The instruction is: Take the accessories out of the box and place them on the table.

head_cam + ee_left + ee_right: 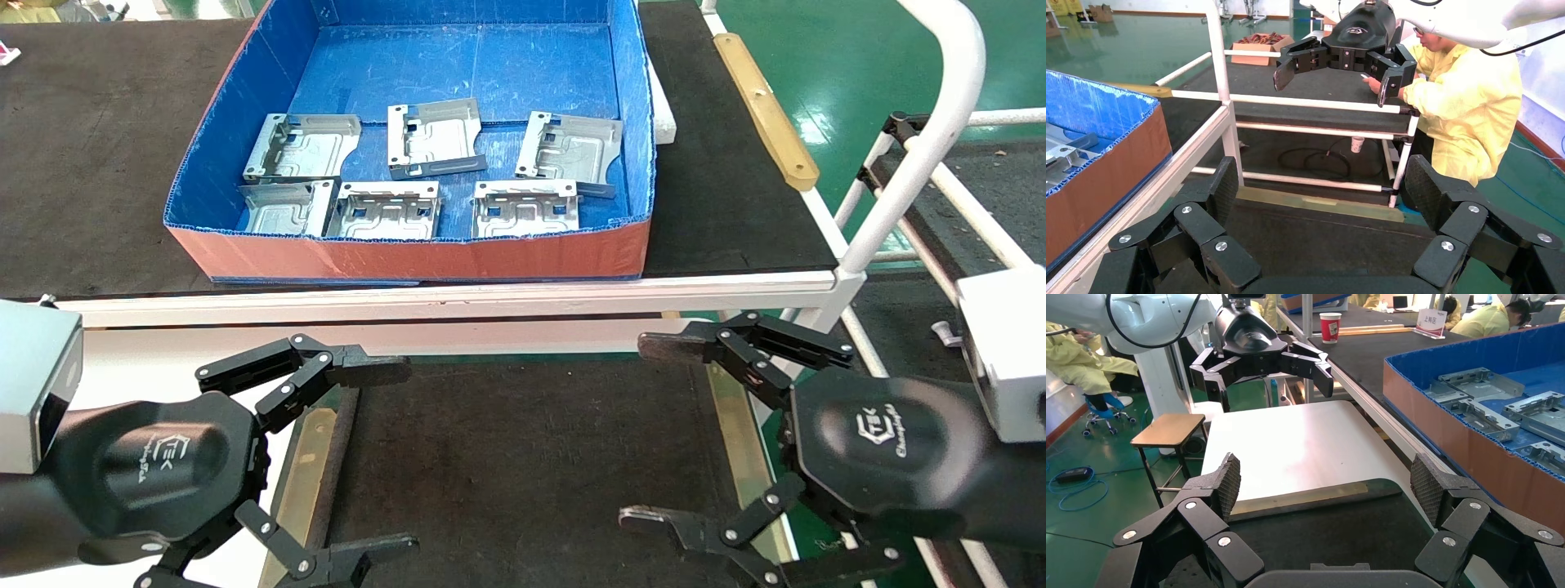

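The box (409,255), blue inside and orange-red outside, stands on the bench beyond the table. Six silvery brackets lie in it in two rows of three: the back row (433,137) and the front row (386,211). The table's black mat (523,457) lies bare between my grippers. My left gripper (392,457) is open and empty over the mat's left edge. My right gripper (645,431) is open and empty over its right edge. The box also shows in the left wrist view (1107,159) and the right wrist view (1474,441), where several brackets (1474,386) are visible.
The box stands on a white-framed bench with a black mat (90,163). A white tube frame (923,139) rises at the right. A person in yellow (1468,104) sits beyond the right arm. A wooden stool (1168,429) stands beyond the left arm. A red cup (1330,326) stands on the bench.
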Robot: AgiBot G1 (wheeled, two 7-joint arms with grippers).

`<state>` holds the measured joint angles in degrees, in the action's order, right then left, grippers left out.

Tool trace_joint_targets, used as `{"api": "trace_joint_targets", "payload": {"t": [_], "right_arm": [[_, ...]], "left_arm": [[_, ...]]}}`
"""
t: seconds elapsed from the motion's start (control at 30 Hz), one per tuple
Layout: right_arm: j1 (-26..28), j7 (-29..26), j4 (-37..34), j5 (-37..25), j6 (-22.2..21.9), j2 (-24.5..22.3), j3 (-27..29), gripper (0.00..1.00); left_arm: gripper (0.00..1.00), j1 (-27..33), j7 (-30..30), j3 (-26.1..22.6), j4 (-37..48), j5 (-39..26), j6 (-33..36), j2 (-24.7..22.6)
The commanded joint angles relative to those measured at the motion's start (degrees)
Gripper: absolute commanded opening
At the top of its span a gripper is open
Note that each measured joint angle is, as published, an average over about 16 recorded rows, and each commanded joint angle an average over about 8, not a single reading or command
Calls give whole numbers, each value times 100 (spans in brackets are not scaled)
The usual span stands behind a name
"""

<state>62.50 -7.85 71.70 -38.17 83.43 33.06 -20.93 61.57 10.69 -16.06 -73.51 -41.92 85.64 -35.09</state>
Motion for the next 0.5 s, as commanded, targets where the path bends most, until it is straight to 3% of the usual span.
{"api": "trace_joint_targets", "payload": {"t": [0.03,0.5], "right_arm": [[0,0,0,0,0,0,0,100],[0,0,0,0,0,0,0,100]], "left_arm": [[100,0,0,0,0,0,0,0],[100,0,0,0,0,0,0,0]]}}
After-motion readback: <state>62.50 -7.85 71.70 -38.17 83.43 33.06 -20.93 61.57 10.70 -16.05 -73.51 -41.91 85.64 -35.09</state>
